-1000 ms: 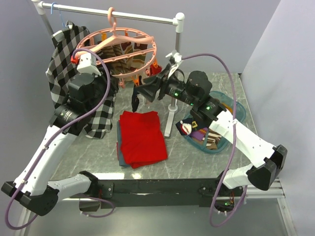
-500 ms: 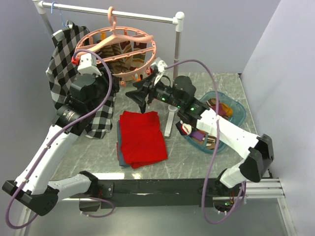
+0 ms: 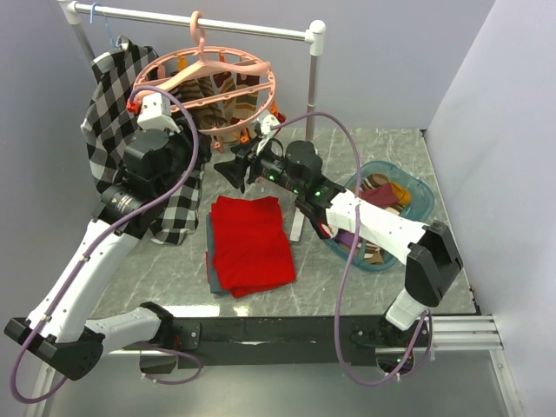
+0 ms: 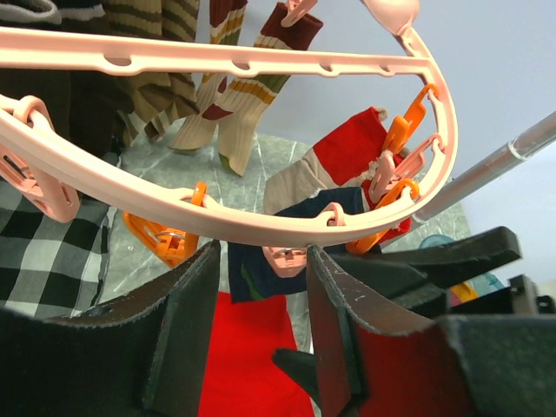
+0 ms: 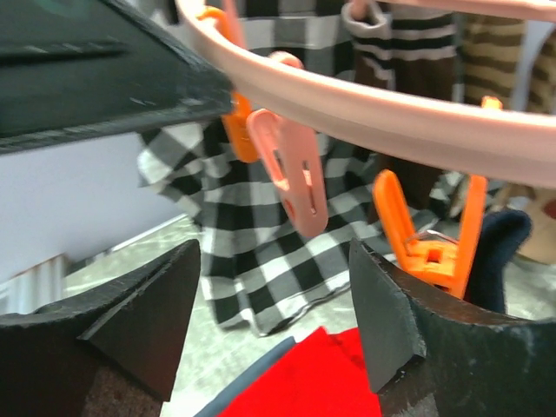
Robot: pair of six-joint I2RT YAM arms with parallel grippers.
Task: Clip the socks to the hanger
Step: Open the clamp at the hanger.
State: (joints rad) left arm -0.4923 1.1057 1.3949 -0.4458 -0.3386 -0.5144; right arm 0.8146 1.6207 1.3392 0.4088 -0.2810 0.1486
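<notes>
The salmon-pink hanger (image 3: 261,74) hangs from the rail, and striped socks (image 3: 217,91) are clipped inside it. In the left wrist view its ring (image 4: 261,56) arches above my left gripper (image 4: 262,252). The jaws are open, and a pink clip (image 4: 287,259) dangles just above the gap. A navy sock (image 4: 252,274) hangs behind that clip and a red sock (image 4: 347,156) farther back. My right gripper (image 5: 274,261) is open and empty under the ring (image 5: 391,113). Above it are a pink clip (image 5: 291,182) and an orange clip (image 5: 434,243), with the navy sock (image 5: 495,252) to the right.
The white rail stand (image 3: 308,39) carries a black-and-white checked shirt (image 3: 109,113) at the left. A folded red cloth (image 3: 252,239) lies on the table below both grippers. A teal basket (image 3: 421,204) with more socks sits at the right, behind the right arm.
My right arm has swung left, bringing its gripper under the hanger's near edge, close to the left gripper. The left arm has barely moved.
</notes>
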